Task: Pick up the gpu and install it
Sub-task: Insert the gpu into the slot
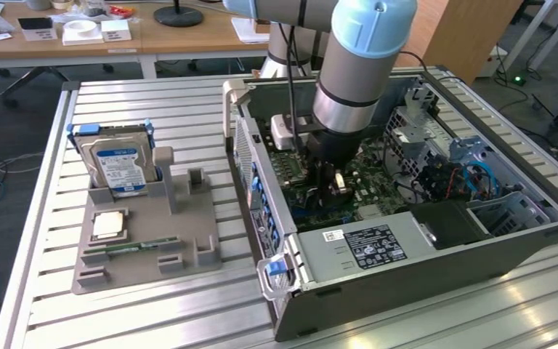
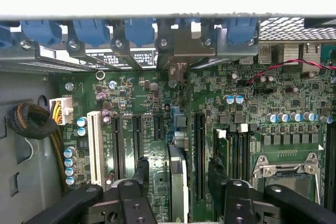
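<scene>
The robot arm with the silver segments and light blue joint reaches down from above into the open grey metal computer case (image 1: 376,276), which lies on its side on the ribbed aluminium counter (image 1: 143,320). Its black end effector (image 1: 325,177) points straight down, close above the green motherboard (image 2: 147,108).

In the wrist view the end effector (image 2: 178,182) has its two black fingers (image 2: 140,174) parted, one on each side of the thin dark rectangular graphics card (image 2: 177,182). The card stands on its edge between them, seen edge-on as a slim strip, upright in the row of long black slots beside the white slot (image 2: 95,148). A small gap shows between each finger and the card, so the fingers do not seem to clamp it.
</scene>
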